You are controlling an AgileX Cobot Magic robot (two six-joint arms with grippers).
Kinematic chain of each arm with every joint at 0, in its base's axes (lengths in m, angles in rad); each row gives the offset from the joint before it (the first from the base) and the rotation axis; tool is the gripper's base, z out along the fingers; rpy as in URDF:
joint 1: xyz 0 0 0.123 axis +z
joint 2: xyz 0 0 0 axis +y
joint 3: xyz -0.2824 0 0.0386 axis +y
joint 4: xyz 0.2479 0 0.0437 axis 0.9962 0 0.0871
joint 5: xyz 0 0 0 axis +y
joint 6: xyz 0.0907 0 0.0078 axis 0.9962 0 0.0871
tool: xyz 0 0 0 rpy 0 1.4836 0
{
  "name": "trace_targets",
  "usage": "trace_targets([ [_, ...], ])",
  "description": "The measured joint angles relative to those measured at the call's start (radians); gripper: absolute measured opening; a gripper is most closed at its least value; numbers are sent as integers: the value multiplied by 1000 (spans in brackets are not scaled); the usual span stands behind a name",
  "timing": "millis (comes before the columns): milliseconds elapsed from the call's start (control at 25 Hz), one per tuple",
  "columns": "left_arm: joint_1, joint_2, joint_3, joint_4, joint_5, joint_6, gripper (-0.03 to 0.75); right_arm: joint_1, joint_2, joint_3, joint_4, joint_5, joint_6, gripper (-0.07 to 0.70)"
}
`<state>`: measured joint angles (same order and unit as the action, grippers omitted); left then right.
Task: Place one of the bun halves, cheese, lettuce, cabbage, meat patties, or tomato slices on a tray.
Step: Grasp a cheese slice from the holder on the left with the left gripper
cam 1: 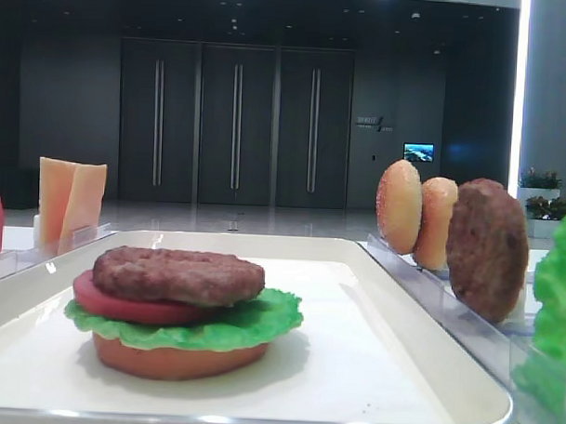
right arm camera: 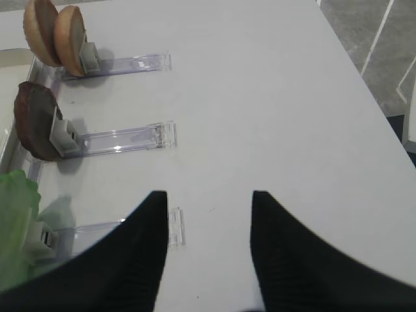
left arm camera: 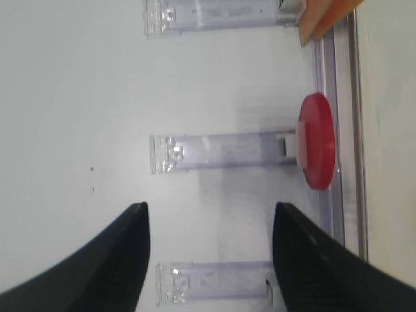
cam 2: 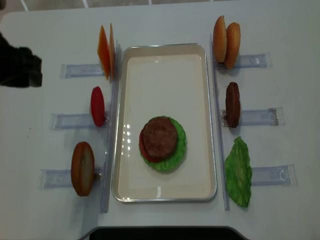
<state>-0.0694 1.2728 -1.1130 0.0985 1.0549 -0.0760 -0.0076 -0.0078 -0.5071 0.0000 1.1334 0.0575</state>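
Low front view: tray (cam 1: 419, 300) carries a stack, bun, lettuce, tomato, patty (cam 1: 179, 273) uppermost, cheese (cam 1: 69, 200) upright in its rack for easy pinching; right wrist: right gripper (right arm camera: 208, 214) jaws part open, empty, over bare tabletop (right arm camera: 273, 97); left wrist: left gripper (left arm camera: 209, 224) jaws wide, empty, near racked tomato slice (left arm camera: 317, 149); overhead: cheese left of tray.

A white counter (cam 2: 165, 20) carries six narrow clear plastic racks (cam 2: 252, 61), three lying along each side. Behind the counter stands a dark wall with tall doors (cam 1: 235, 125) and a small lit screen (cam 1: 418, 153).
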Motion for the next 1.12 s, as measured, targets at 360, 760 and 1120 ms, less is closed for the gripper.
trace_targets([
  [360, 0, 332, -286, -12, -5, -4, 454, 0, 0, 0, 0, 0, 0, 293],
  [760, 0, 571, -524, -13, -19, -12, 454, 0, 0, 0, 0, 0, 0, 293],
  [1120, 0, 689, -627, -14, -26, -12, 454, 0, 0, 0, 0, 0, 0, 293],
])
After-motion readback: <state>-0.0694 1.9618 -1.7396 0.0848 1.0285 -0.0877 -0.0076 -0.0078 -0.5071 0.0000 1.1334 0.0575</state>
